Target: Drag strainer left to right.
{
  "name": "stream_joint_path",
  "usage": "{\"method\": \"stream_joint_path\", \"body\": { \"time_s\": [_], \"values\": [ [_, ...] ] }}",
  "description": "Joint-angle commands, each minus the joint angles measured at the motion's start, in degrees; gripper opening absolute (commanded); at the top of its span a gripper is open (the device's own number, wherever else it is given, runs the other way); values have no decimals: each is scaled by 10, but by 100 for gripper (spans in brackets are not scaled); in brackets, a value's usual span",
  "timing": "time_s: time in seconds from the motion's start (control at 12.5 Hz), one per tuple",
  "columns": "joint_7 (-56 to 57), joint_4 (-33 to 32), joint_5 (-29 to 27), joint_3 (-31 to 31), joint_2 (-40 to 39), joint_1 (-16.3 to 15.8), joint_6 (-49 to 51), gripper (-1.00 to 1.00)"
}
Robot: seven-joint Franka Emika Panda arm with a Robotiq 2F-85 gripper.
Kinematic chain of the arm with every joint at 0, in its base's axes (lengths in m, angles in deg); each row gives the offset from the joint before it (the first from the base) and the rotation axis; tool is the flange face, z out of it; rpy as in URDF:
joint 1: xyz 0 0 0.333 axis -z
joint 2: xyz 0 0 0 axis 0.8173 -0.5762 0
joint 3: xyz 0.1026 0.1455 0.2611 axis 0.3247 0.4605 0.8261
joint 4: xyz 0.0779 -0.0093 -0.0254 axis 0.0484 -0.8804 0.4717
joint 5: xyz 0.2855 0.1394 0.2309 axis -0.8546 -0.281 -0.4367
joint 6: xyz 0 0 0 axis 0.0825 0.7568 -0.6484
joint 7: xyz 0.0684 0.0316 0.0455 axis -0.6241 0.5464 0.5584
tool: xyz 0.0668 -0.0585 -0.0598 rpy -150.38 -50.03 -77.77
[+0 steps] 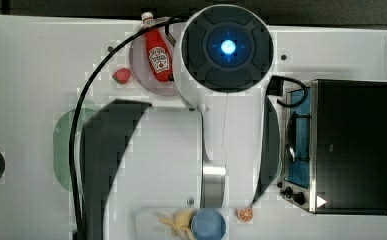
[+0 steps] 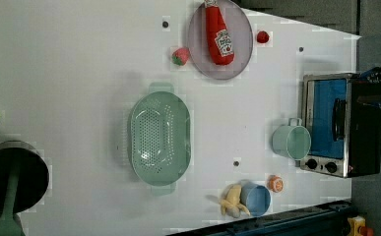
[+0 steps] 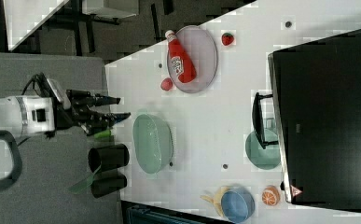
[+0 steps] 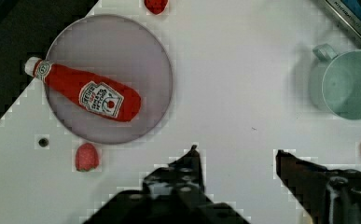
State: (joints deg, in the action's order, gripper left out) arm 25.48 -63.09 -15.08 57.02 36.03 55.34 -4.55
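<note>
The strainer (image 2: 159, 137) is a pale-green oval bowl with dotted holes and rim tabs, resting on the white table (image 2: 79, 73). In the right view the strainer (image 3: 153, 143) lies just to the right view's right of my gripper (image 3: 121, 107), which hangs well above the table and apart from it. A sliver of the strainer (image 1: 62, 145) peeks out beside the arm in the top view. My gripper (image 4: 236, 156) is open in the wrist view, its two dark fingertips (image 4: 192, 158) spread with only bare table between them.
A ketchup bottle (image 2: 219, 34) lies on a grey plate (image 2: 242, 54), with a strawberry (image 2: 180, 56) beside it. A mint cup (image 2: 291, 141) stands by the toaster oven (image 2: 335, 123). A blue bowl (image 2: 256, 199), banana (image 2: 231, 199) and orange (image 2: 275, 184) sit near the table edge.
</note>
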Motion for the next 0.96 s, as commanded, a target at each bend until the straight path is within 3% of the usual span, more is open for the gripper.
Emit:
{"method": "stream_joint_path", "body": {
  "time_s": [0.08,0.24,0.64,0.96],
  "values": [
    [-35,-131,21,-13,224,9,66,59],
    [-36,-131,16,-2,223,6,66,99],
    [-62,-139,-19,115,184,-25,64,100],
    [-223,-141,-19,245,104,-29,29,100]
  ]
}}
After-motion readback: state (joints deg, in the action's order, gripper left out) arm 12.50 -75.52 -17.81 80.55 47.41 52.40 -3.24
